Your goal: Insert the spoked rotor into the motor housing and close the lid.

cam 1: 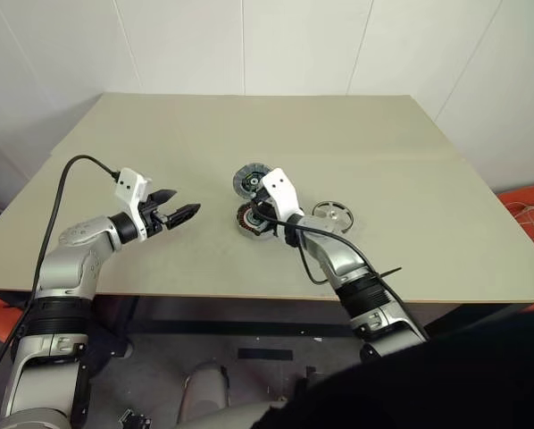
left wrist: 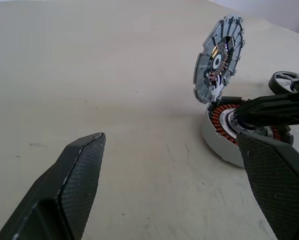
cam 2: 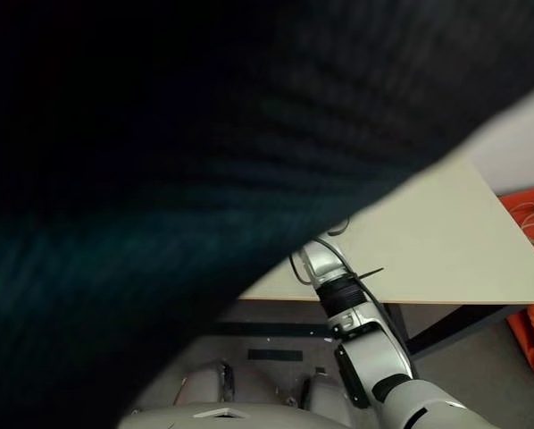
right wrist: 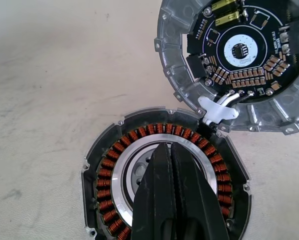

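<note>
Spoked rotor: it is seen lying flat on the surface, just beside the motor housing on the robot's right side and apart from it; nothing is touching it.
Rotor handling: it is judged to be rigid metal, fairly dense for its bulk, smooth on the spokes and likely slippery there. If magnets sit in the black ring, a pull toward the housing may be expected as it is brought near.
Rotor hold point: the black outer ring is judged the best place, pinched across its edge, or one spoke taken near the hub. A flat-lying wheel offers little to take hold of from above, so a slight tilt may be needed.
Motor housing: it is shown open and upright on the surface, with copper coils ringed around a silver hub and the centre still vacant.
Lid: it is held up on its hinge at the housing's far edge, circuit side facing the housing. The board and hinge tab are judged fragile and are best left unpressed.
Right gripper: the jaws are clenched together with nothing between them. The tip is poised over the housing's hub, pointing forward and down; whether contact is made cannot be told.
Left gripper: the jaws are spread wide and hold nothing. The gripper is kept near level above the surface, well apart from the housing and aimed toward it.
</note>
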